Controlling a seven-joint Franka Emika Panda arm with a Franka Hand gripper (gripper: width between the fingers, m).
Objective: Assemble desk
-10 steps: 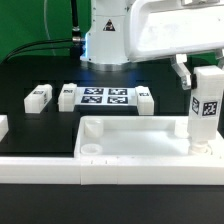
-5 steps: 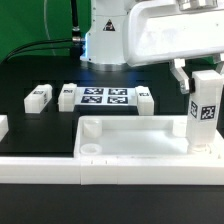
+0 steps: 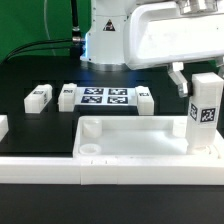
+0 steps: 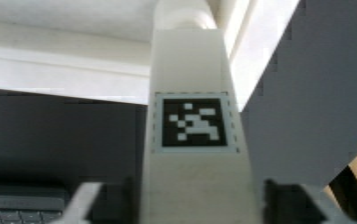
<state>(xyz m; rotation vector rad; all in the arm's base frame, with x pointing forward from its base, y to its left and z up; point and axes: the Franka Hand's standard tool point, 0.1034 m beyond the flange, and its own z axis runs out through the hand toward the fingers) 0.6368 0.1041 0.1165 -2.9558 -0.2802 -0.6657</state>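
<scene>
At the tabletop's (image 3: 125,122) corner on the exterior view's right, the arm (image 3: 150,35) reaches down. Its gripper (image 3: 199,84) is letting go of an upright tagged leg (image 3: 206,112), fingers (image 4: 289,204) opening at both sides, the leg's foot at the rim.

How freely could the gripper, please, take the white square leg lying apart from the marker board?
Probably not: the gripper is still letting go of another white leg upright at the white tabletop's corner.

The exterior camera sits low at the table's (image 3: 25,75) near edge, facing the far robot base (image 3: 105,45); the wrist camera hugs the leg (image 3: 205,112) (image 4: 196,60), seen by both
</scene>
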